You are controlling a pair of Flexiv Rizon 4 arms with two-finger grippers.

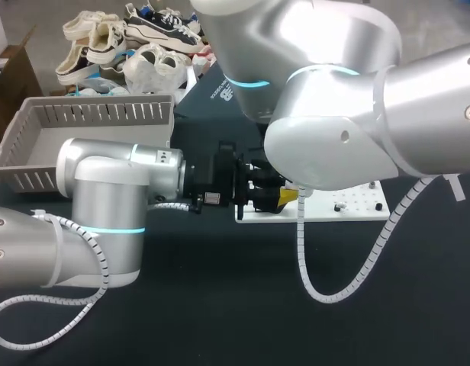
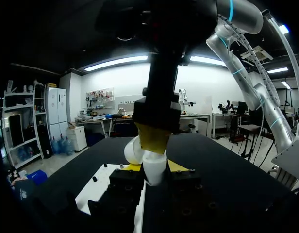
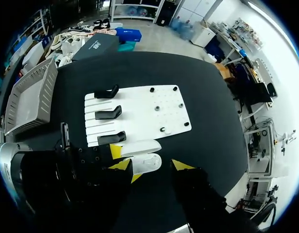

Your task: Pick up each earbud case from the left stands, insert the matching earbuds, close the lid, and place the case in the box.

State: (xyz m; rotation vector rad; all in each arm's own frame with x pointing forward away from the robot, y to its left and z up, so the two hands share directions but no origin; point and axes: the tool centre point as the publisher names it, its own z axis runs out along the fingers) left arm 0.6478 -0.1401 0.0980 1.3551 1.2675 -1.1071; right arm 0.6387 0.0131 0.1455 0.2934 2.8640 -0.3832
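Right up close, spread wide and pinching nothing: right gripper, pointing straight down with its yellow tips flanking a glossy white earbud case. Near tip just beside the case, far tip apart from it. Lid hinged open, contents impossible to make out. Clamped on the case's body from the side: left gripper, both yellow tips pressed against it. Seen from that gripper, blocked straight ahead by the right gripper's black finger, hanging just over the open case.

Just past the case, away from the right gripper: three black curved stands in a row on a flat white pegboard, nearest stand just beside the lid. Farther along the board, a few small dark studs. Well off beyond the left gripper's wrist, a grey slatted plastic basket.

From above, the right gripper and much of the board hidden by the right arm, bulky silver joints arching over them. Left arm low and level over the black table, wrist turned sideways toward the case.
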